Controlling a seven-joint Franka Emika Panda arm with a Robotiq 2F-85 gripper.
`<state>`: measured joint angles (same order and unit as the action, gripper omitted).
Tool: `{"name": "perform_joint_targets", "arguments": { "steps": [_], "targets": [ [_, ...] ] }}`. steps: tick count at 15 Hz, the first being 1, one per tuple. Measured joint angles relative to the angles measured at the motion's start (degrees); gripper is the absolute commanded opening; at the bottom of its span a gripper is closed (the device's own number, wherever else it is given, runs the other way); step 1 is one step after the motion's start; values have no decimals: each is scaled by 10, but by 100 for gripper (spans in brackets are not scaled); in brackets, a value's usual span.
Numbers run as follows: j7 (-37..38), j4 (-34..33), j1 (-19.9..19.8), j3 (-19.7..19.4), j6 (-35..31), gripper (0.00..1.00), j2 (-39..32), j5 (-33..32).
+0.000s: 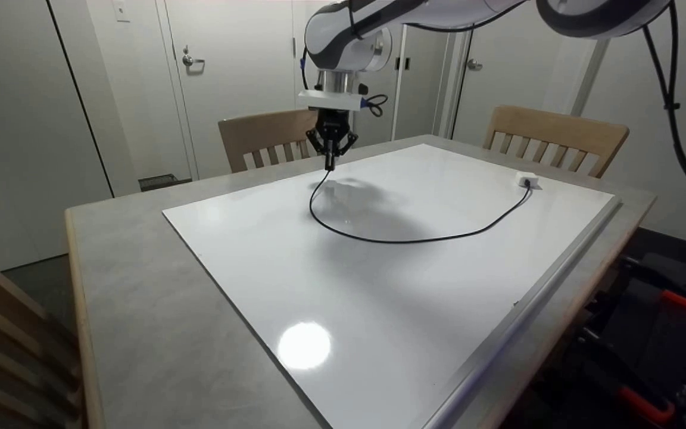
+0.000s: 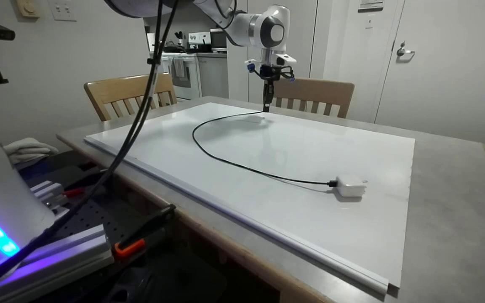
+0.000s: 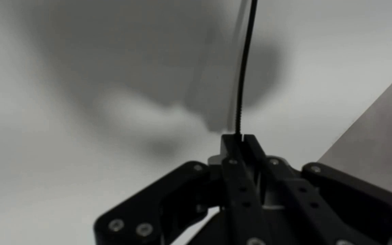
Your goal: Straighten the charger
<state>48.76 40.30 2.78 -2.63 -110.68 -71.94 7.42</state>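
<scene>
In an exterior view, the hand (image 1: 330, 166), upper centre, is pinched closed on the charger's black cable (image 1: 390, 242), probably near its tip, though the wrist view is blurred. From there the cable bows through the centre to a white adapter (image 1: 521, 178), upper right. Best draw the hand slowly leftward, low, easing off before the adapter drags.

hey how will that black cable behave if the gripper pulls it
The black cable probably flexes springily, given its smooth, wide bend. Being so thin, it is likely light. The white adapter at its end may slide along, since the whiteboard looks glossy.
</scene>
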Motion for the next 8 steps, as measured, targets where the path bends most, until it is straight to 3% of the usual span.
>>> {"name": "perform_joint_targets", "arguments": {
  "steps": [8],
  "targets": [
    [-107,-82,27,0,37,2,-43,-9]
  ]
}}
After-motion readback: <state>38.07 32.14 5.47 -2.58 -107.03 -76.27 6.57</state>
